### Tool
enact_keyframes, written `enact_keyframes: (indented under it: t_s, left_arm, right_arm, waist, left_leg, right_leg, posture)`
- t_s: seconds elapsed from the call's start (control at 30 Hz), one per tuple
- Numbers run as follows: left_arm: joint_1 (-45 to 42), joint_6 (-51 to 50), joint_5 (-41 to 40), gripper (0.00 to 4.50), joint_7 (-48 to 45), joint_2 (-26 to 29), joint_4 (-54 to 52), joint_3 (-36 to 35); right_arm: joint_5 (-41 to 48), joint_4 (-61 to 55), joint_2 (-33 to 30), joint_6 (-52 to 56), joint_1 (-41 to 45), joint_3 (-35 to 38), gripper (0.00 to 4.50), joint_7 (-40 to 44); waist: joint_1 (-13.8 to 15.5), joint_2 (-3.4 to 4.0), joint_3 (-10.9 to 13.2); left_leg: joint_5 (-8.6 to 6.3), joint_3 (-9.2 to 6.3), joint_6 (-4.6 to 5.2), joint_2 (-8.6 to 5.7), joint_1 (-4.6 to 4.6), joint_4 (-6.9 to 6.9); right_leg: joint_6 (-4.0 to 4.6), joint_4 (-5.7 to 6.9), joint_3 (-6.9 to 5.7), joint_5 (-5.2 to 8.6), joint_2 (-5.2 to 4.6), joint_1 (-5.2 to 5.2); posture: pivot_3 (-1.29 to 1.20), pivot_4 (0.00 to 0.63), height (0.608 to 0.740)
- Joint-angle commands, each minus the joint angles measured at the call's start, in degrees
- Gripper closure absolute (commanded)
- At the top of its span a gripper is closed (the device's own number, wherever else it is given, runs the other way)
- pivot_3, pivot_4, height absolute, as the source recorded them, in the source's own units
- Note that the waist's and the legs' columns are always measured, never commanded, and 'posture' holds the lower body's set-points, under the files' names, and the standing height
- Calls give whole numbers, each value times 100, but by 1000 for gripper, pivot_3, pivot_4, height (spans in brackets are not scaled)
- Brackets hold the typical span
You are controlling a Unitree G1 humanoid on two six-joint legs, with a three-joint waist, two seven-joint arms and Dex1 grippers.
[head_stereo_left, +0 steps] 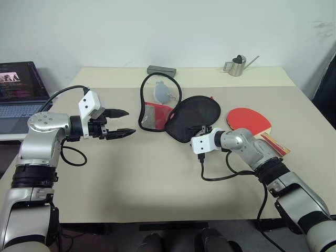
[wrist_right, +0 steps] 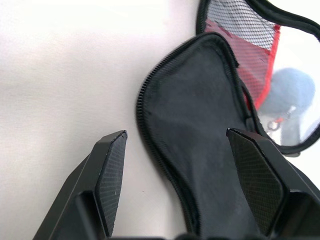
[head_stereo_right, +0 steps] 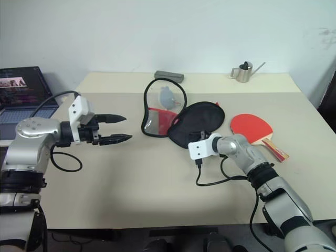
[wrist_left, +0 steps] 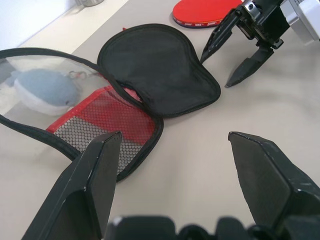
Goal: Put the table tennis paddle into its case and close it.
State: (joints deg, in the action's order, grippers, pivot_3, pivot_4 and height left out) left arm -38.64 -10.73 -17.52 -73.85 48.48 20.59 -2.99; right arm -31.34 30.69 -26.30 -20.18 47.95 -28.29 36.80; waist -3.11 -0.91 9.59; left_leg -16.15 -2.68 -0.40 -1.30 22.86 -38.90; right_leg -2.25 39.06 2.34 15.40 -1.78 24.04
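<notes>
Case (head_stereo_left: 181,115) lies unzipped on desk (head_stereo_left: 157,178), paddle (head_stereo_left: 249,119) beside it. Left gripper (head_stereo_left: 122,123) and right gripper (wrist_left: 235,60) jaws apart, empty.

Beige worktop (head_stereo_left: 157,178) bearing: opened black case (head_stereo_left: 178,116), red table tennis paddle (head_stereo_left: 250,120), grey box (head_stereo_left: 161,70), steel watering can (head_stereo_left: 237,65)

case (head_stereo_left: 178,115) unzipped flat, paddle (head_stereo_left: 249,120) just beside
</notes>
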Motion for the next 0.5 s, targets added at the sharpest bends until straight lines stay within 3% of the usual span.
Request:
enact_keyframes:
  t_s: [0.03, 0.33, 0.43, 0.5]
  left_arm:
    - [-147, 95, -28, 757, 24, 11, -17, -118]
    - [-189, 109, -4, 757, 44, -23, 5, -107]
    - [-186, 106, -3, 757, 52, -15, -3, -112]
    - [-178, 105, -4, 757, 55, -6, -11, -115]
  right_arm:
    - [-208, -39, 101, 3, 123, -33, 1063, -269]
    - [-559, 310, 434, -8, 328, -175, 1063, -664]
    - [-549, 325, 530, -18, 324, -165, 1656, -697]
    - [-533, 317, 551, -14, 306, -178, 2321, -673]
  waist:
    - [0, 0, 0]
    - [-14, 0, 0]
    - [-19, 0, 0]
    - [-19, 0, 0]
  left_leg:
    - [0, 0, 0, 1, 0, 0]
    - [1, 0, -2, 2, -1, 0]
    - [1, 0, -3, 2, -2, 0]
    - [2, 0, -3, 2, -1, 0]
  right_leg:
    - [0, 0, 0, 0, 1, 0]
    - [1, 2, 1, -1, 6, 0]
    - [1, 3, 2, -1, 7, 1]
    - [1, 3, 3, -1, 7, 2]
  posture:
    - [0, 150, 740]
    - [0, 150, 740]
    - [0, 150, 740]
    - [0, 150, 740]
